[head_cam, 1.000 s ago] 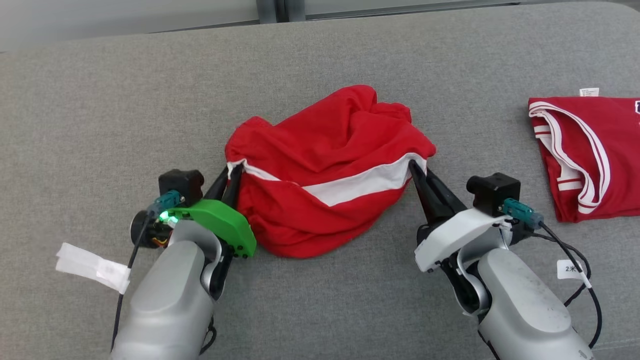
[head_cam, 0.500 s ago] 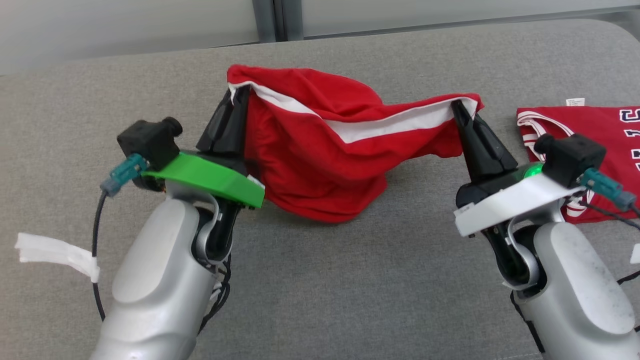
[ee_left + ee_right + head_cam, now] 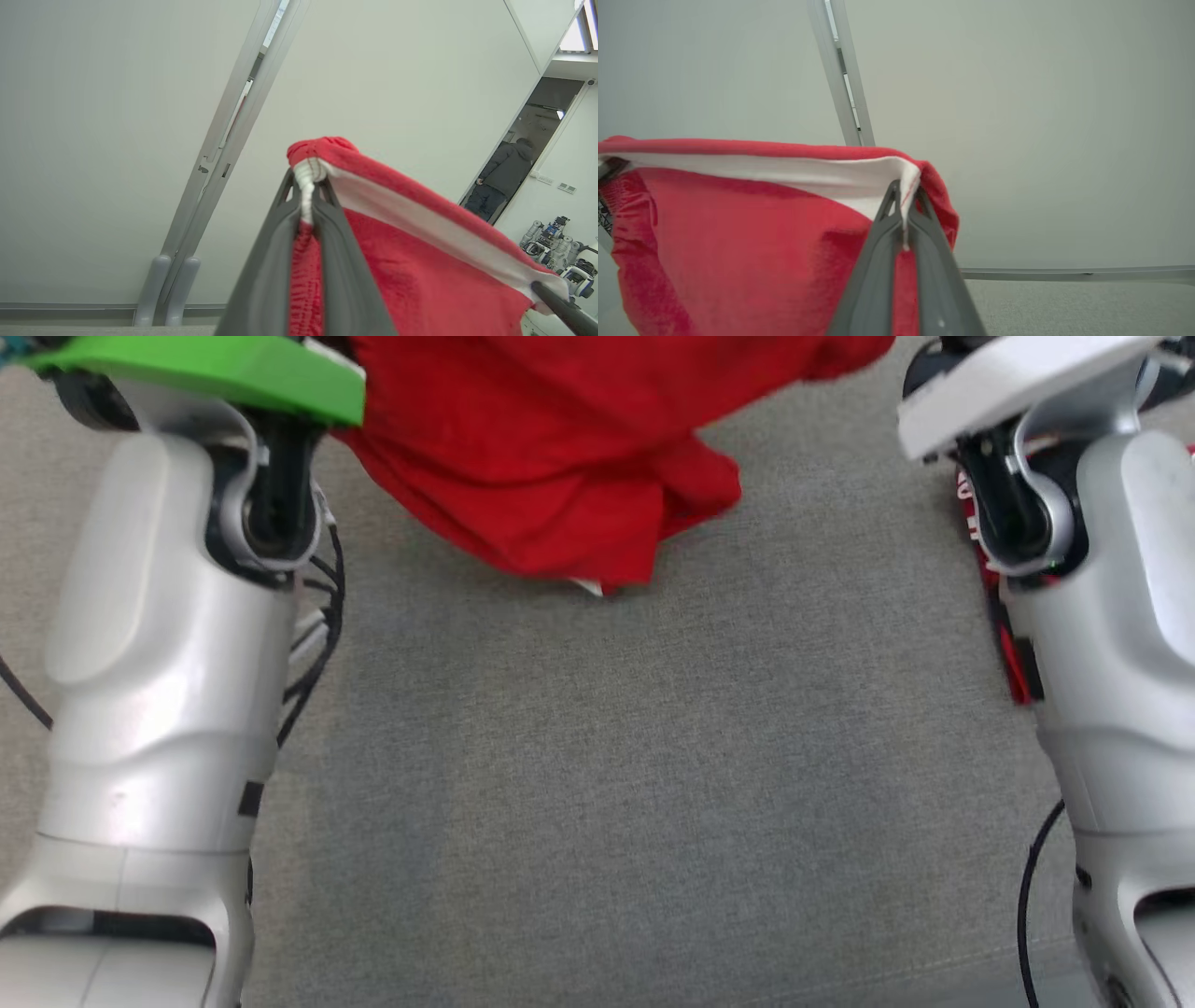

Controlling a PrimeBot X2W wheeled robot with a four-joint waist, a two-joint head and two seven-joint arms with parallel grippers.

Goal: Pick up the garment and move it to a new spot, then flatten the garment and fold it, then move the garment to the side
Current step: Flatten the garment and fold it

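Observation:
The garment [image 3: 551, 457] is red with a white band and hangs lifted between my two arms, its lower folds just above the grey surface [image 3: 607, 784]. In the left wrist view my left gripper [image 3: 306, 179] is shut on the garment's [image 3: 420, 261] white-banded corner. In the right wrist view my right gripper [image 3: 903, 191] is shut on the garment's [image 3: 738, 242] other banded corner. The white band stretches nearly taut between the two grips. In the head view both forearms rise at the sides, and the fingertips lie past the top edge.
A second red garment with white trim [image 3: 1004, 644] lies on the grey surface behind my right forearm [image 3: 1120, 616]. In the left wrist view a person in dark clothes [image 3: 507, 175] stands in a far doorway, with other robots [image 3: 556, 233] nearby.
Both grippers have risen, lifting the garment off the surface and pulling its white band out straight. The arms have also reached forward, so the grips have passed out of the head view's top.

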